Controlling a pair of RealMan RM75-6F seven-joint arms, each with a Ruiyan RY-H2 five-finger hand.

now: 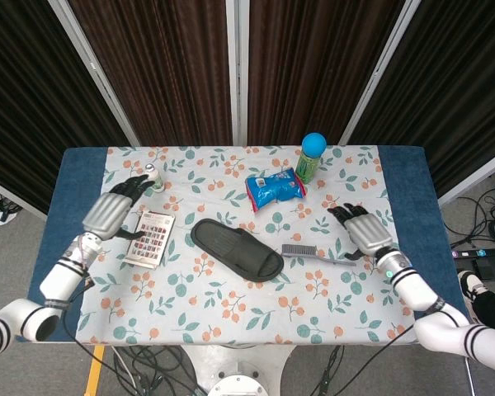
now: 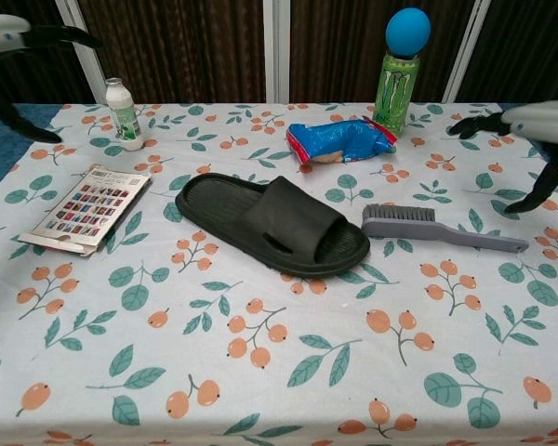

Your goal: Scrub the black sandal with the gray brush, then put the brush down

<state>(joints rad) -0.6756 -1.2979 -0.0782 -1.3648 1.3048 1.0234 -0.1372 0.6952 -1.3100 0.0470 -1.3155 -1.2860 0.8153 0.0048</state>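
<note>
The gray brush [image 2: 437,226] lies on its side on the flowered tablecloth [image 2: 260,372], bristles facing the back, just right of the black sandal [image 2: 272,223] and apart from it by a narrow gap. Its long axis runs left to right, bristled head toward the sandal's toe end and thin handle pointing right. The sandal sits near the middle of the table, lying slantwise with its heel end far-left and toe end near-right.

The right hand [image 1: 361,230] hovers just beyond the handle end, fingers spread and holding nothing; no finger touches the brush (in the chest view it hangs above and to the right of the handle tip). It is much the nearer hand to the brush. The left hand [image 1: 109,213] is well apart at the far left, raised over the card of colored stickers [image 1: 149,238], fingers likewise apart and empty.

By the look of it the brush is already set down, so little seems left beyond drawing the arms clear. Behind the sandal lie a blue snack bag [image 2: 342,140] and a green can topped with a blue ball [image 2: 396,65]; a small white bottle [image 2: 124,113] stands far left. None blocks the right hand's way back.
</note>
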